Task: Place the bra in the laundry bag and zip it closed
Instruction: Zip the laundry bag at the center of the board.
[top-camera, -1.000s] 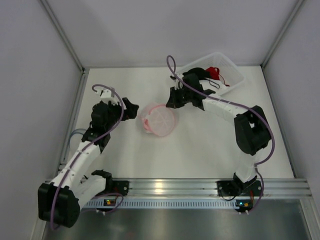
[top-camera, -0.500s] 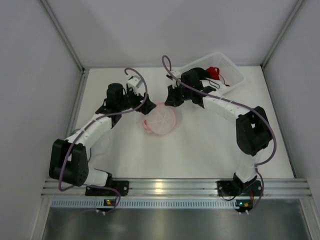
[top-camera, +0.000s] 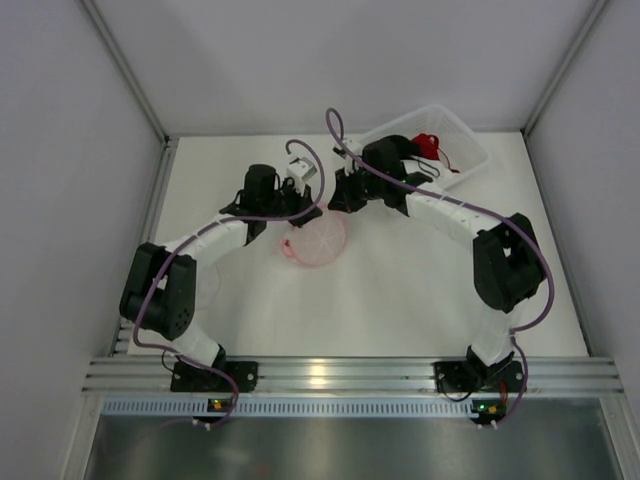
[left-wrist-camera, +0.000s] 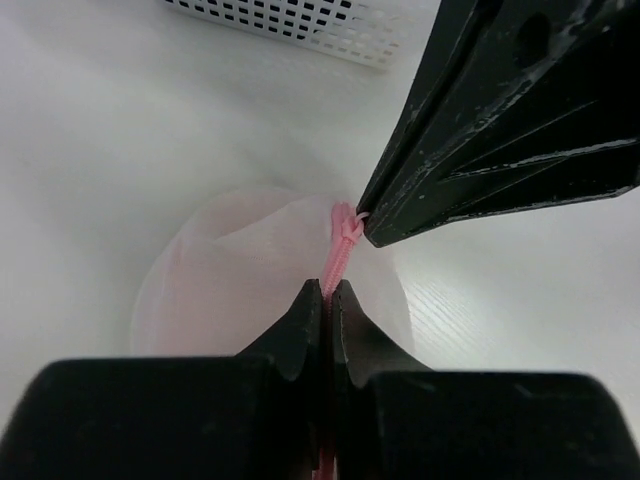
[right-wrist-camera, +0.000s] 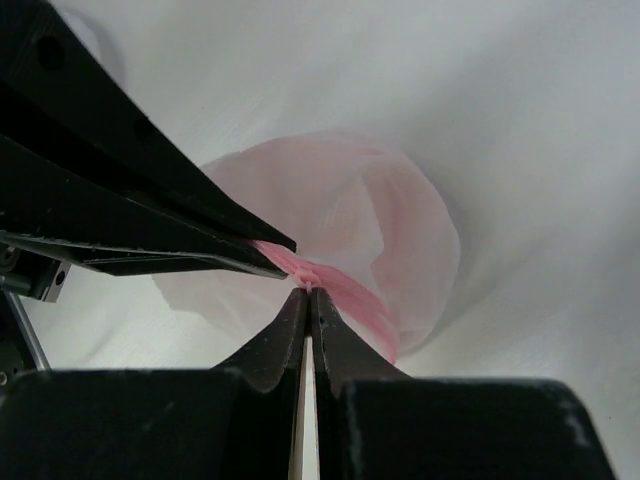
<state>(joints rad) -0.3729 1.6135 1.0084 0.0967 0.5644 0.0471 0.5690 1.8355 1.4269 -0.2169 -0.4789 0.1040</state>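
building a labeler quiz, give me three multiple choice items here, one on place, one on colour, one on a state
1. Where does the white basket stand? A) between the arm bases B) at the table's far right corner C) near left edge
2. What colour is the zipper of the laundry bag? A) pink B) blue C) green
3. How is the left gripper? A) wide open B) holding the basket C) shut on the zipper
1 B: the top view shows it far right. 2 A: both wrist views show pink. 3 C: it pinches the zipper.
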